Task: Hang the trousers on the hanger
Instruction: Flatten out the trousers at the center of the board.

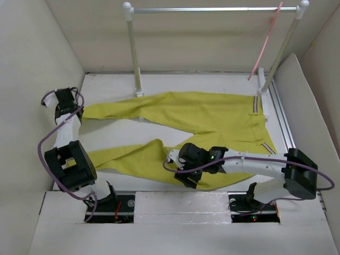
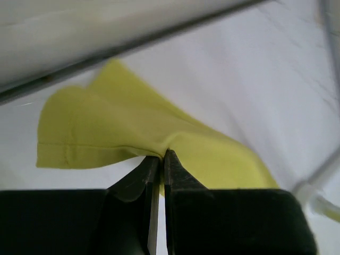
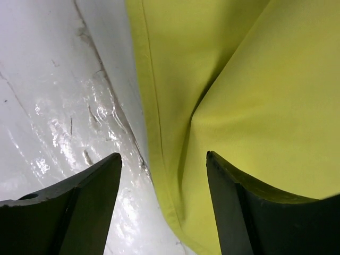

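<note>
Overhead camera looks down from behind; both wrist cameras (close-up) share the trousers (image 1: 212,114).

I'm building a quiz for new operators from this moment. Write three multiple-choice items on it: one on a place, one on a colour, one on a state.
1. Where is the hanger?
A. flat on the table
B. hung on the rack rail, near its right end
C. threaded through a trouser leg

2. What colour are the trousers?
A. yellow-green
B. navy
C. red

3. How is the left gripper?
A. open above bare table
B. open around the waistband
C. shut on a trouser leg end

Key:
1 B: in the top view it hangs from the rail.
2 A: plain in all three views.
3 C: the left wrist view shows the fingers closed, pinching the cloth.
</note>
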{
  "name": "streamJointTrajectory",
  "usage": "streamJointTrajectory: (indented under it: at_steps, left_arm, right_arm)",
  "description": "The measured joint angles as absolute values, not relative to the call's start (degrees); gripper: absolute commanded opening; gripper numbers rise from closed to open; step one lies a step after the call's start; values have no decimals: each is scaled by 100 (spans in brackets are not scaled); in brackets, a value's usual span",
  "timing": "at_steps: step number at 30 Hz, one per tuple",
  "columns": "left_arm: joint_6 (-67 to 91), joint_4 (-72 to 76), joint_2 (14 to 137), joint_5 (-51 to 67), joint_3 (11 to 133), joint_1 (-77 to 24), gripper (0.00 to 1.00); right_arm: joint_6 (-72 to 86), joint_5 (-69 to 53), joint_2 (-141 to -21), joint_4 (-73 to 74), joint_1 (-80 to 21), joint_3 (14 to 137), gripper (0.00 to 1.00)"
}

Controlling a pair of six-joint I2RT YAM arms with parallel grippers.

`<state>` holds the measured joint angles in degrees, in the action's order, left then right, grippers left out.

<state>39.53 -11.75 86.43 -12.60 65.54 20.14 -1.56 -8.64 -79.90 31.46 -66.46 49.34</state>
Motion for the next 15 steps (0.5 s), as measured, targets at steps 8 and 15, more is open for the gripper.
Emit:
streamJointTrajectory:
  at_steps: [8,15]
  left_arm:
    - [4169,-1455,8571,-1111,5452,3015,48]
    - [3981,-1435,7859,-1411,5634,2298,49]
  right_arm:
    - [-405,-985,-7703,3476,-6077,5439,76]
    - [-600,-1076,-7540,3470,-5223,5492,39]
